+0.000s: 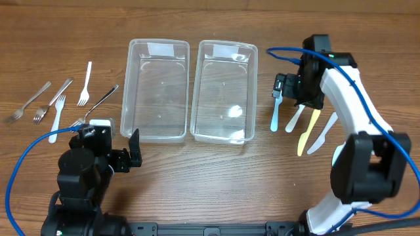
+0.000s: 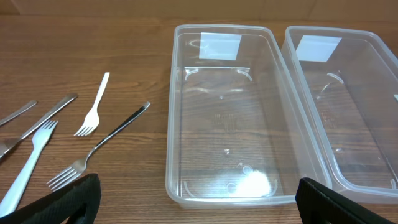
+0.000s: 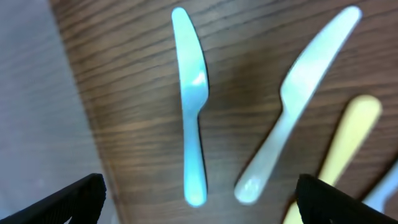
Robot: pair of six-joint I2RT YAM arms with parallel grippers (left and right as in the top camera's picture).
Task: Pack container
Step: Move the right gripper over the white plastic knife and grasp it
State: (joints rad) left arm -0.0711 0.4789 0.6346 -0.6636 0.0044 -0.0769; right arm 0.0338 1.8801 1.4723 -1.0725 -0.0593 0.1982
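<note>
My right pincer (image 3: 199, 184) is wide open, one finger on either side of the blue knife (image 3: 191, 106). In the wrist view the knife's rounded handle end sits almost midway between the fingers, and its blade runs away from the camera. Its long axis therefore lies across the closing line, which is what I want for a pinch on the narrow handle.

From overhead, the blue knife (image 1: 275, 115) lies on the bench just beside the right tub (image 1: 195, 98), on the side toward the right edge. It points roughly from the far edge to the near edge. The right pincer (image 1: 282, 88) hangs above its far end, not yet touching it, as far as I can judge.

The white knife (image 3: 305, 106) lies close on the outer side at a slant, and I think a finger could clip it on the way down.

My left pincer (image 1: 128, 154) is also open and holds nothing. It sits toward the near edge in front of the left tub (image 1: 125, 98), well away from the knives, so this pick belongs to the right arm.
</note>
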